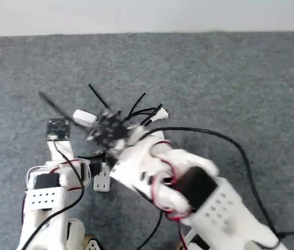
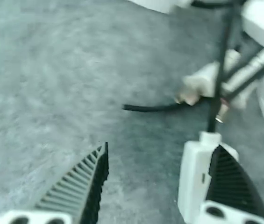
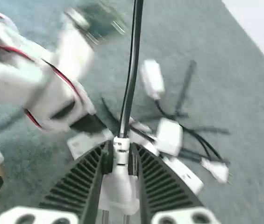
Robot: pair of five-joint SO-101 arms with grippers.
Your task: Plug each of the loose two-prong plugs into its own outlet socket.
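**socketwatcher:** ok, where are you at with the plugs?

**me:** My right fingers are clamped narrow on a white plug, pinched from both sides. Its black cord runs straight out past the tips. In the high view that arm comes in from the lower right and ends around the middle of the frame, over the tangle of cords.

**socketwatcher:** and the left side?

**me:** My left fingers are spread wide, with just grey surface between them. A white outlet socket sits right up against the inner side of one finger, lying flat on the surface. I think it's the same white block at lower centre-left of the high view, just beside my left arm.

**socketwatcher:** any loose ones still lying around?

**me:** yep. In the high view there's a second white socket a bit up and left of centre, its cord trailing right, into the tangle. A second plug with two prongs is just right of centre, tips pointing right. Both are on the surface, apart from the first socket, with black cords crossing between them.
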